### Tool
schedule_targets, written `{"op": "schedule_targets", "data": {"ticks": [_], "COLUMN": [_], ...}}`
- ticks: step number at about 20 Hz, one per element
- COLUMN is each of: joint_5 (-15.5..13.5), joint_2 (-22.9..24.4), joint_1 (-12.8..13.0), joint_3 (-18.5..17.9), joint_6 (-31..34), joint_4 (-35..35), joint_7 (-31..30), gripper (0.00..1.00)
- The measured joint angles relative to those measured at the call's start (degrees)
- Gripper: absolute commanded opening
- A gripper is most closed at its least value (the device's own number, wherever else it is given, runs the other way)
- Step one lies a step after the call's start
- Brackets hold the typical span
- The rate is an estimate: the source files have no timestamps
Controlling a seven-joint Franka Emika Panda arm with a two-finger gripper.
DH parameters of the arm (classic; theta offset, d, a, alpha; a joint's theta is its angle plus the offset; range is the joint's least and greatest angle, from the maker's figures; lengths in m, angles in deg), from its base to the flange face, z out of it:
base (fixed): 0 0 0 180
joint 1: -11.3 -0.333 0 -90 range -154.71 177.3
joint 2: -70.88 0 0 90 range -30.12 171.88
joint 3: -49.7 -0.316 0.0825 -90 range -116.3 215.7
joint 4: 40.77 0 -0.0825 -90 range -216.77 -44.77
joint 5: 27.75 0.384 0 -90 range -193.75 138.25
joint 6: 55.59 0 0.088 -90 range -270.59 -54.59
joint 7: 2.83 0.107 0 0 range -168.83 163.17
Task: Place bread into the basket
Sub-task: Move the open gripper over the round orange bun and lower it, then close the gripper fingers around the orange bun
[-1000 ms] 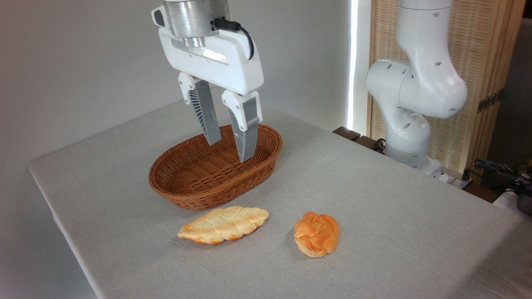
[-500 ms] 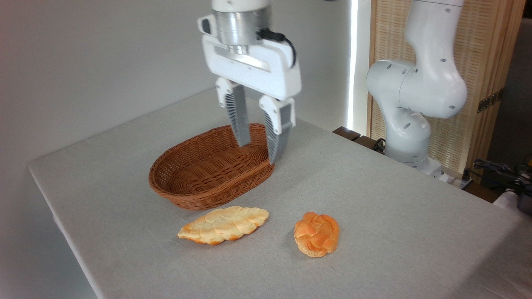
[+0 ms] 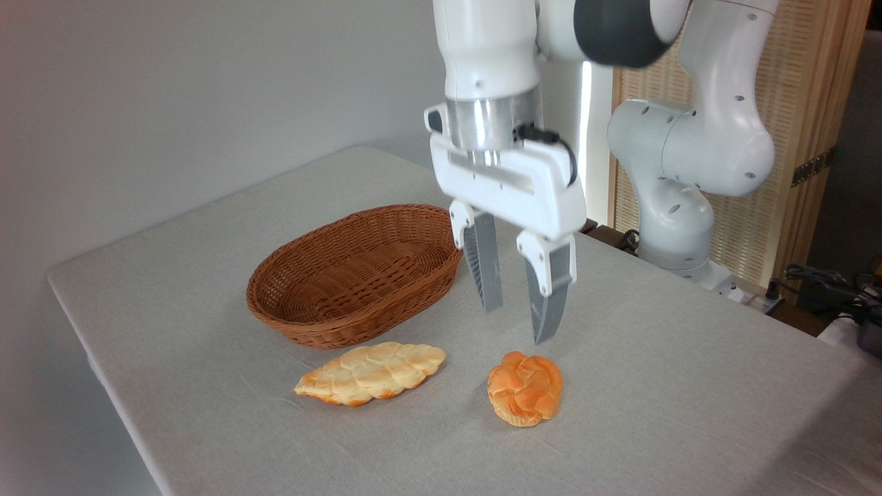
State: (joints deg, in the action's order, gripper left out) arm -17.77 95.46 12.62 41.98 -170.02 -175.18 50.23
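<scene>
A Franka arm's gripper hangs above the table, jaws apart and holding nothing, with the task barely begun — the bread, a deep-orange braided bun, sits untouched on the grey cloth, well to the right of the basket and nearer the camera than it. The basket, an oval of brown wicker, stands empty. Just in front of the basket lies a pale leaf-shaped loaf, which is not the item wanted. Everything remains to be done: the descent, the grasp, the lift and the carry back to the basket.

One second earlier the gripper hovered directly over the basket's hollow, fingers pointing into it; half a second earlier it was crossing the basket's right rim. It now stands clear to the right of the basket and lower, fingertips close above the bun and slightly behind it — apparently lining up for the pick. Neither bun, loaf nor basket has shifted across the three frames, and the jaw opening looks unchanged.
</scene>
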Motion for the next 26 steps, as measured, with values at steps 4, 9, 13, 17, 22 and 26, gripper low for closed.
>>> {"op": "schedule_targets", "data": {"ticks": [4,9,13,17,22,26], "joint_5": [1.6,1.7,1.7,1.7,1.7,1.7], "joint_2": [-0.8,-1.5,-2.3,-3.5,-3.5,-3.5], "joint_1": [0.9,3.6,3.8,4.4,5.5,5.6], "joint_3": [-2.2,-4.8,-5.2,-6.0,-7.9,-7.9], "joint_6": [-7.9,-9.3,-11.2,-13.6,-13.8,-13.8], "joint_4": [-5.8,-7.5,-8.9,-9.9,-9.9,-9.9], "joint_7": [0.0,0.0,0.0,0.0,0.0,0.0], "gripper": [0.99,0.94,0.91,0.52,0.51,0.55]}}
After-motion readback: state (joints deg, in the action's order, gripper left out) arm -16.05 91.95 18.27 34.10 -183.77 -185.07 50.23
